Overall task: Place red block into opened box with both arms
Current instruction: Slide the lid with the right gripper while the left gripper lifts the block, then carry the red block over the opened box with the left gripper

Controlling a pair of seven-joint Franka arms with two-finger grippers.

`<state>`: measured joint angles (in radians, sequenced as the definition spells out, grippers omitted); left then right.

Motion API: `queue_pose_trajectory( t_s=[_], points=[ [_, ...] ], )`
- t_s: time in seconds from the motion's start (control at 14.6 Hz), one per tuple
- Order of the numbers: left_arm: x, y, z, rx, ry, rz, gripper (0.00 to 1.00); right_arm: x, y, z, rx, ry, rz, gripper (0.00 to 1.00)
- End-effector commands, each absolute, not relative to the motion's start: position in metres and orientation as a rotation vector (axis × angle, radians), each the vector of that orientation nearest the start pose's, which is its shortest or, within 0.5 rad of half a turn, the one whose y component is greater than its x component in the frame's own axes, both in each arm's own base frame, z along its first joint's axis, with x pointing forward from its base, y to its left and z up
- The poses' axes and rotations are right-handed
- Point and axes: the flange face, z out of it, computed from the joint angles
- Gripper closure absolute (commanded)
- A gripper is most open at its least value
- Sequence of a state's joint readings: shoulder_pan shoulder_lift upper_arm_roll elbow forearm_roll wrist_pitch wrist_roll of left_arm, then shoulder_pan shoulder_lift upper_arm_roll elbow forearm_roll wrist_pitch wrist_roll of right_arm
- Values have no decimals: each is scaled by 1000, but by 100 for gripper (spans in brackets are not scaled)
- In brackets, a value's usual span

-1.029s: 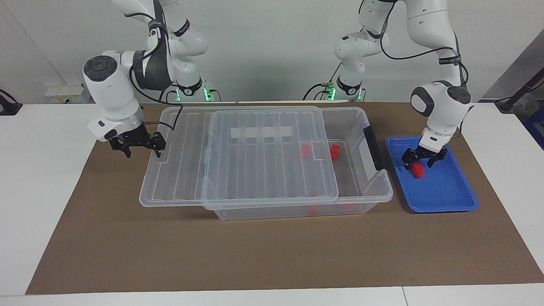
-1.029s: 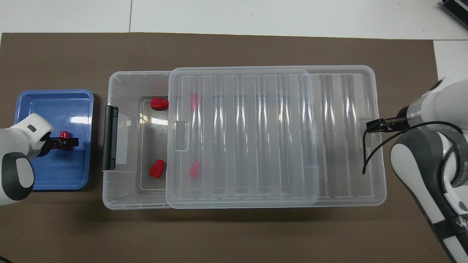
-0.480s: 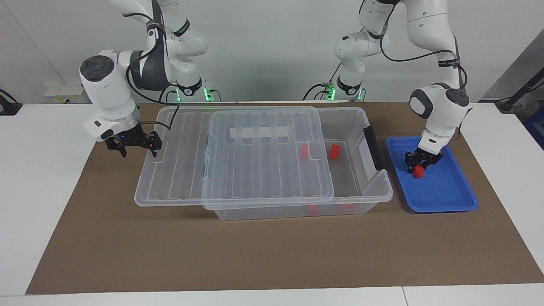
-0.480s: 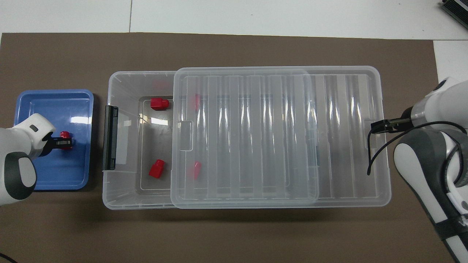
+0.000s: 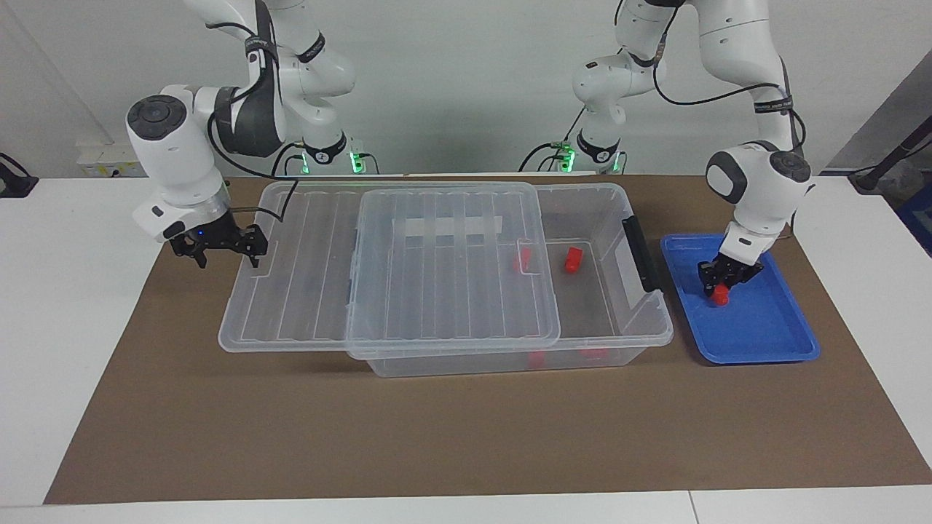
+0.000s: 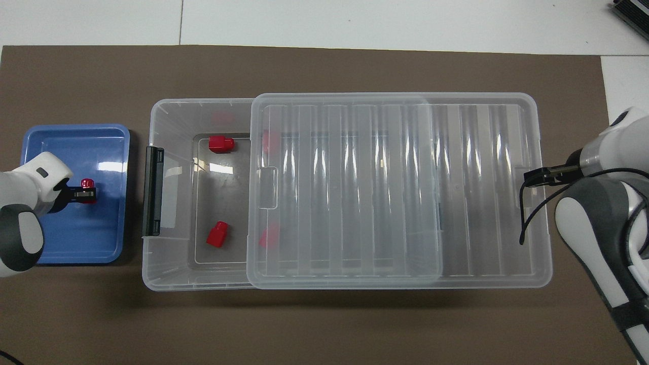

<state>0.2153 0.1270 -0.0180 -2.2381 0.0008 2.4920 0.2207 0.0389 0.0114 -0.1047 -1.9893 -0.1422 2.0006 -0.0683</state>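
Note:
A small red block point(image 5: 721, 295) point(image 6: 87, 182) sits low in the blue tray point(image 5: 757, 342) point(image 6: 76, 243), and my left gripper point(image 5: 721, 285) point(image 6: 86, 192) is shut on it from above. The clear box point(image 5: 619, 340) point(image 6: 172, 104) lies beside the tray. Its ribbed lid point(image 5: 437, 291) point(image 6: 380, 192) is slid partway off toward the right arm's end, which leaves the end by the black handle point(image 5: 641, 251) uncovered. My right gripper point(image 5: 226, 256) point(image 6: 532, 177) stands open at the lid's overhanging end, one finger against its rim.
Two more red blocks point(image 6: 220, 144) point(image 6: 218, 234) lie in the box's uncovered part. Others show faintly through the lid point(image 6: 268, 235). Brown paper point(image 5: 437, 437) covers the table around the box and tray.
My left gripper has shut on the red block in the tray. The right gripper has moved toward its own end of the table, and the lid has slid that way with it, uncovering more of the box.

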Motion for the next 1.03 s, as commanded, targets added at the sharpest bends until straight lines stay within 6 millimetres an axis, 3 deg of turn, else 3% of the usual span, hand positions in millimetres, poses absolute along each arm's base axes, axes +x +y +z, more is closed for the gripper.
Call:
queue_pose_trajectory(
  t_s=[0.0,0.27,0.48,0.69,0.96],
  points=[
    [565,108,384,-3129,63,-95,100,553,-51,461,-3289,-141,49,0],
    [578,83,468,-3146,35,6,100,554,-51,466,-3288,-132,35,0],
    [575,19,507,-3149,-124,3,100,558,-46,486,-3276,-111,39,0],
    [563,-75,518,-3135,-329,-8,100,560,-40,523,-3228,-73,-27,0],
    [547,-147,523,-3123,-475,-20,100,548,-43,576,-3187,-31,-80,0]
  ],
)
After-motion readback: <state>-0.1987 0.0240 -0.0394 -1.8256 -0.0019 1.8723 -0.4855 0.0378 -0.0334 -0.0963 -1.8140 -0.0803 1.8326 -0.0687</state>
